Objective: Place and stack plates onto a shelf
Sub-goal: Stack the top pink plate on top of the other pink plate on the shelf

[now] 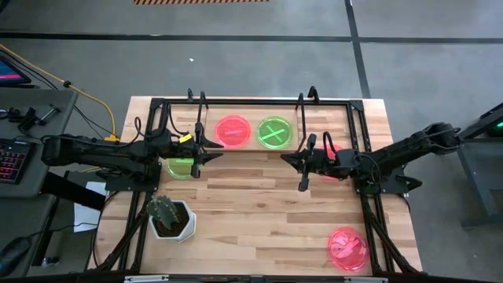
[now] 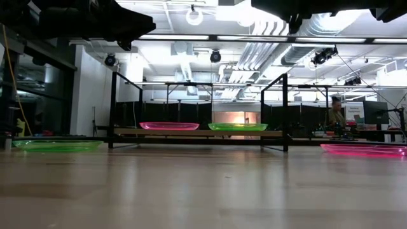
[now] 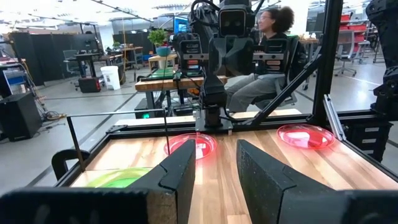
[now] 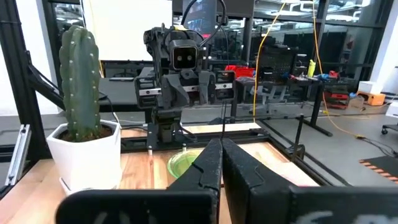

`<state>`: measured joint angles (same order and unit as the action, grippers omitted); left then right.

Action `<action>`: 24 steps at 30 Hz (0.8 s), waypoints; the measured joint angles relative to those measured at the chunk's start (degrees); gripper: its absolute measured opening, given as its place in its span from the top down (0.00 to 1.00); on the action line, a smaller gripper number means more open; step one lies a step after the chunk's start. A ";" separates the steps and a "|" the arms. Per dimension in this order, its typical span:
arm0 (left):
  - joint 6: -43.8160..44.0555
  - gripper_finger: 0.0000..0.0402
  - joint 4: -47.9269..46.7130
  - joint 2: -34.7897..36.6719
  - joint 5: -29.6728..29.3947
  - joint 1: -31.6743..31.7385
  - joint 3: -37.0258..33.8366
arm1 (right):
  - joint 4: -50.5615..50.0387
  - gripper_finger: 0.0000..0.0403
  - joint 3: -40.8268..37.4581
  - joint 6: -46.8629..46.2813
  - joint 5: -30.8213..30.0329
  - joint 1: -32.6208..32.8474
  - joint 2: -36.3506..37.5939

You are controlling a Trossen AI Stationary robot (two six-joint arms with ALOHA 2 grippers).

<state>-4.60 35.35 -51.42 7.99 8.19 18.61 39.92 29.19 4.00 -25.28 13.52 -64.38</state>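
The shelf [image 1: 330, 126] stands along the table's far side, with one pink plate [image 1: 232, 130] and one green plate [image 1: 274, 132] lying flat side by side on its board. My left gripper [image 1: 216, 149] hovers open and level by the shelf's near edge. Nothing is between its fingers [image 3: 186, 168]. Under that arm a green plate [image 1: 182, 167] lies flat on the table. My right gripper [image 1: 284, 156] is shut and empty, pointing level at the left one. Below its arm lies a pink plate [image 3: 196, 146], mostly hidden in the high view. Another pink plate [image 1: 347, 248] lies at the near right.
A white pot with a cactus [image 1: 169, 218] stands near the table's near left. The shelf's thin black rods [image 2: 284, 111] rise at its corners. Black frame bars run along the table's edges. A person [image 3: 273, 56] sits beyond the table's right side.
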 joint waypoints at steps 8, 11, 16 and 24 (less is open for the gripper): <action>-0.04 0.74 0.61 0.00 0.00 0.01 0.00 | -1.03 1.00 0.00 -0.76 0.00 0.00 -0.01; 0.00 0.74 0.55 0.00 0.00 0.00 0.00 | -1.18 1.00 0.00 -1.62 -0.01 0.00 -0.02; 0.00 0.74 0.55 0.00 0.00 0.00 0.00 | -1.35 1.00 0.00 -2.35 -0.02 0.00 -0.02; 0.02 0.74 0.55 0.00 0.00 0.00 0.00 | -6.49 1.00 0.04 -7.66 -2.14 0.00 -0.02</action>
<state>-4.58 35.90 -51.42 7.99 8.19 18.61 33.43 29.23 -3.67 -27.42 13.52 -64.40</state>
